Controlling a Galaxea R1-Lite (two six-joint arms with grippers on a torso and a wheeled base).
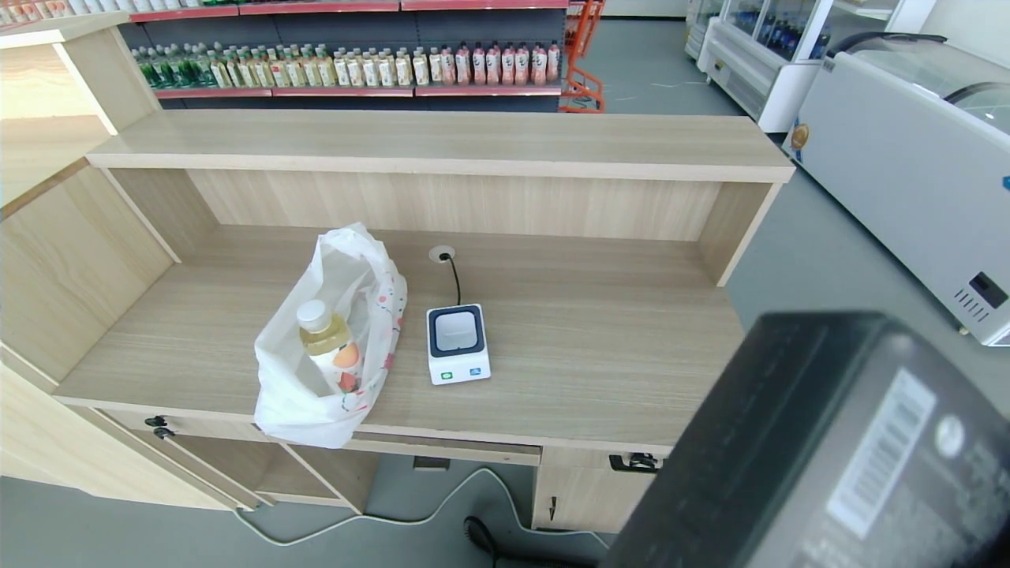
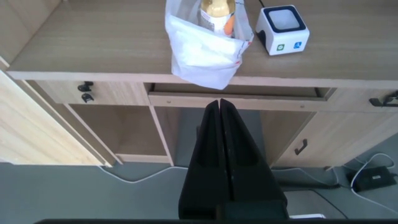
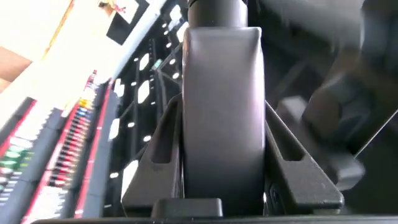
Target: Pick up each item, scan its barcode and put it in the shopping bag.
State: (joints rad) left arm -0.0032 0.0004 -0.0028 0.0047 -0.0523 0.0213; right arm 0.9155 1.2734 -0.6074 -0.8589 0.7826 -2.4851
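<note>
Head view: the bag (image 1: 293, 394) stands open at the near edge of the counter (image 1: 600, 331), one corner hanging over the edge. The bottle (image 1: 327, 343) is upright inside it. The scanner (image 1: 457, 343) sits just beside the bag on the robot's right, window up. Judged from this, bagging of the bottle is done. Left wrist view: the left gripper (image 2: 219, 106) has its jaws together on nothing. The tips are short of the counter edge and face the drawer (image 2: 292, 99). The bag is ahead of and above the tips, with the scanner beyond it toward the robot's right. Right wrist view: the right gripper (image 3: 222, 124) points away from the counter, toward the ceiling lights; it is most likely holding something. Procedure: keep the left jaws closed while near the overhanging bag corner, to avoid snagging the film. Open them only once clear. Present any further item's barcode square to the scanner window. Lower the item into the bag mouth beside the bottle without tipping it.
</note>
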